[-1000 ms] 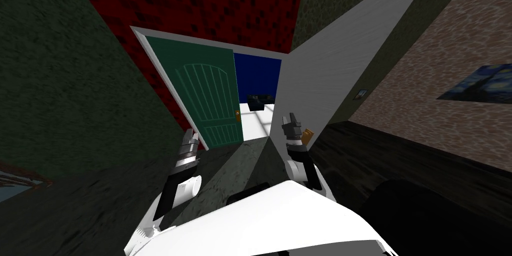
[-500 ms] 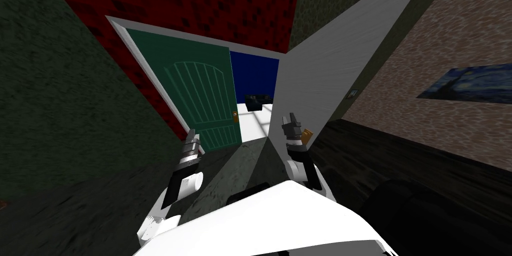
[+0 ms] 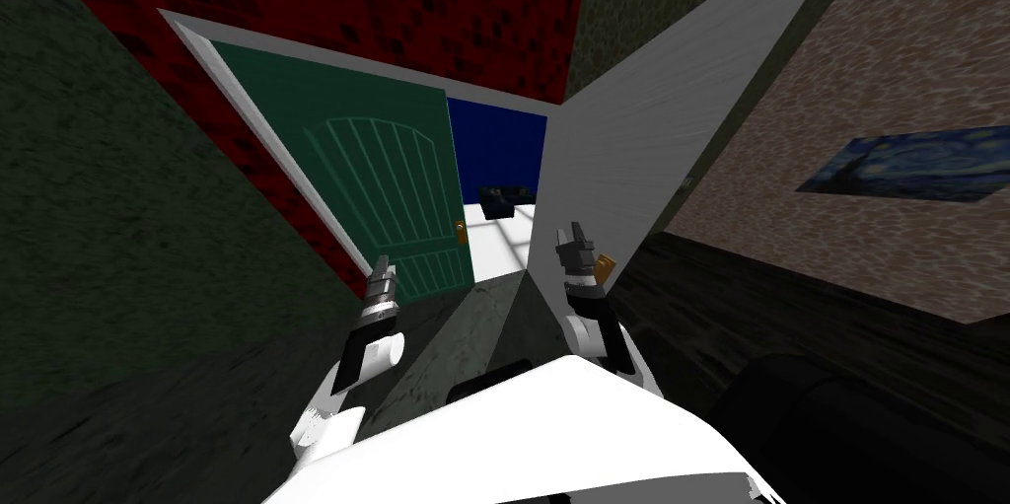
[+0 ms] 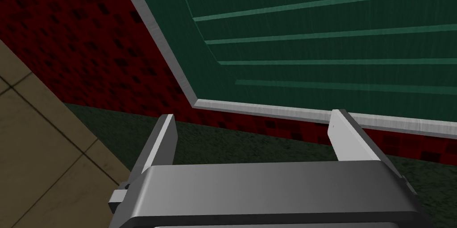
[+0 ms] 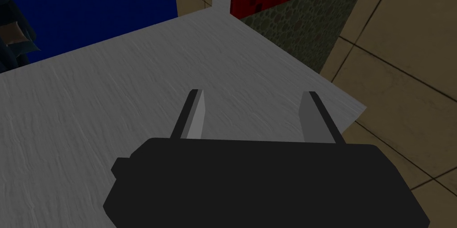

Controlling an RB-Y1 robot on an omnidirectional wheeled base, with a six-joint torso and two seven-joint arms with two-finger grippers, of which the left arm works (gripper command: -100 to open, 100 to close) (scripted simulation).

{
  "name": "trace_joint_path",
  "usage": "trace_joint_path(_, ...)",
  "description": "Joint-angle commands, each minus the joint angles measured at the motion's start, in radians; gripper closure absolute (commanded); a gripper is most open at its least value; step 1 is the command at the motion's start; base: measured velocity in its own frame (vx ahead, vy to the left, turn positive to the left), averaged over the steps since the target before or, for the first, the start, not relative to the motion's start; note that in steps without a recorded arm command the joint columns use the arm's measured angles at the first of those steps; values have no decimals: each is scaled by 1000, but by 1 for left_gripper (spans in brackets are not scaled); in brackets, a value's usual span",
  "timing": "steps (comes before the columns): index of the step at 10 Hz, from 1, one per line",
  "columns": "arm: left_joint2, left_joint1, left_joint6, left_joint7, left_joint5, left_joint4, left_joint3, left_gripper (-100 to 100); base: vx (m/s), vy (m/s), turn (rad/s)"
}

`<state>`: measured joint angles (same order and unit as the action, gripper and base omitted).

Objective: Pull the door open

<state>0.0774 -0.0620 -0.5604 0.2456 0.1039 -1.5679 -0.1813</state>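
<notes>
Fingers [image 5: 196, 114] apart on both grippers | right gripper [image 3: 570, 234] beside open grey door [image 3: 631, 133], orange handle [image 3: 608, 265] just beside it | left gripper [image 3: 380, 276] faces green door [image 3: 395, 182]

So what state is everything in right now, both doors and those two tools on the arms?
Grey door: swung open towards the robot.
Green door: looks shut.
Left tool: open, empty, aimed at the green door.
Right tool: open, empty, by the grey door.
</notes>
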Motion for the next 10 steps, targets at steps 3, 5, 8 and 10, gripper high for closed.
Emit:
trace_joint_path(3,4,67,-2,17,23,110,-28,-100,66,17,-85)
trace_joint_path(5,4,93,-3,23,31,159,-39,-100,73,18,-90)
trace_joint_path(8,5,147,-6,37,49,242,-60,-100,47,10,-68)
trace_joint_path(10,5,174,-7,43,58,292,-71,-100,68,11,-100)
